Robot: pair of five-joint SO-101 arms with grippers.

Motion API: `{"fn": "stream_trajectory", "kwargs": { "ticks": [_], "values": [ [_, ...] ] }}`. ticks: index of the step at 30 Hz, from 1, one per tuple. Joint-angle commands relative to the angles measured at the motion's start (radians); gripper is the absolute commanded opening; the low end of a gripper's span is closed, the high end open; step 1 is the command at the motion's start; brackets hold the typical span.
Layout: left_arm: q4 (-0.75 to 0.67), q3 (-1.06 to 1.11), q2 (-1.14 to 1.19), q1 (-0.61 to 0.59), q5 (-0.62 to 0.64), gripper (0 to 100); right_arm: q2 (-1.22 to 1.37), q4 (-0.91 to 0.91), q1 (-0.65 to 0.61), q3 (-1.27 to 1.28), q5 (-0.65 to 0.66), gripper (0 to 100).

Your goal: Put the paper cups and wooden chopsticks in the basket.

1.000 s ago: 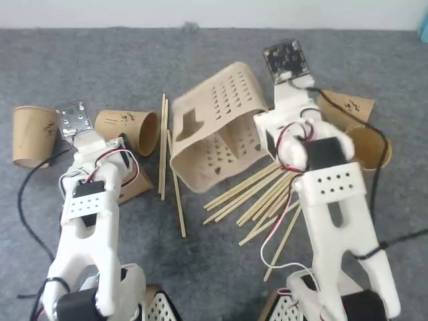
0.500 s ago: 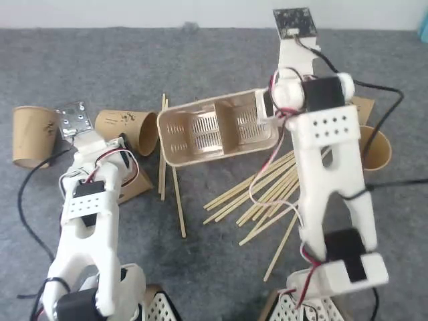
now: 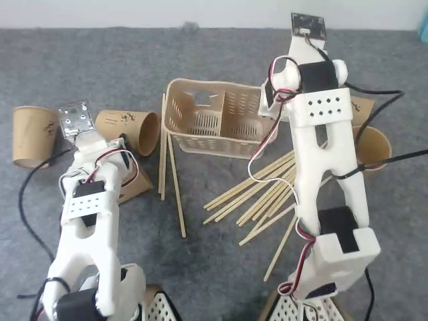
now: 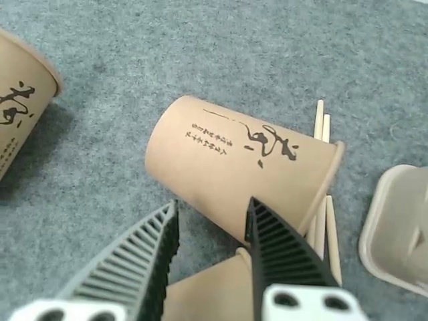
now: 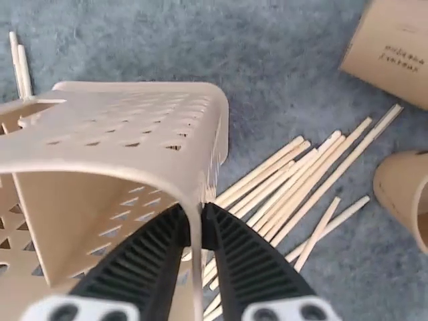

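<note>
Finding 1. The right gripper (image 5: 195, 212) is clamped on the thin side wall of the beige perforated plastic basket (image 3: 200, 137), one finger inside the wall and one outside. The basket stands upright with its mouth facing up, near the middle of the grey felt table cover (image 3: 100, 60). Nothing can be seen inside it.

Finding 2. The left gripper (image 4: 212, 207) has its jaws apart and holds nothing. Just beyond its fingertips lies a brown paper cup with black lettering (image 4: 234, 167), on its side. The cup's mouth faces the basket and its base faces away. Its long axis runs roughly along the line of the jaw gap, not across it. In my judgement the wrist needs turning before the jaws can close across the cup's body.

Finding 3. The left arm is the nearer one to this cup. The basket lies just past the cup's mouth, with a pair of pale wooden chopsticks (image 3: 164, 147) between them.

Finding 4. The fanned heap of loose wooden chopsticks (image 3: 264, 190) lies on the robot's side of the basket. Their long axes slant up toward the basket's right end. The right arm is nearer to them, but it is occupied.
</note>
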Motion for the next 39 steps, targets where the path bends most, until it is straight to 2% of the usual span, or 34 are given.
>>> {"fn": "stream_trajectory", "kwargs": {
  "ticks": [1, 7, 12, 14, 21, 28, 34, 37, 39],
  "values": [
    [-0.006, -0.044, -0.020, -0.002, -0.008, 16, -0.004, 0.041, 0.004, -0.041, -0.038, 1.0],
    [-0.005, -0.044, -0.020, -0.002, -0.008, 16, 0.002, 0.012, 0.013, -0.041, 0.011, 3.7],
    [-0.005, -0.044, -0.020, -0.002, -0.008, 16, 0.001, -0.022, 0.007, -0.043, 0.083, 26.1],
    [-0.005, -0.044, -0.020, -0.002, -0.008, 16, -0.008, -0.058, 0.007, -0.043, 0.097, 30.3],
    [-0.005, -0.044, -0.020, 0.000, -0.009, 16, -0.065, -0.085, -0.019, -0.195, 0.097, 29.2],
    [-0.005, -0.044, -0.020, 0.000, -0.009, 16, -0.173, 0.062, -0.070, -0.342, 0.100, 29.2],
    [-0.005, -0.044, -0.020, 0.000, -0.009, 16, -0.452, 0.064, -0.079, -0.072, 0.252, 29.0],
    [-0.005, -0.044, -0.020, -0.002, -0.009, 16, -0.651, 0.062, -0.058, 0.120, 0.262, 23.9],
    [-0.005, -0.044, -0.020, -0.002, -0.009, 16, -0.783, 0.059, 0.001, 0.249, 0.282, 18.3]
  ]
}}
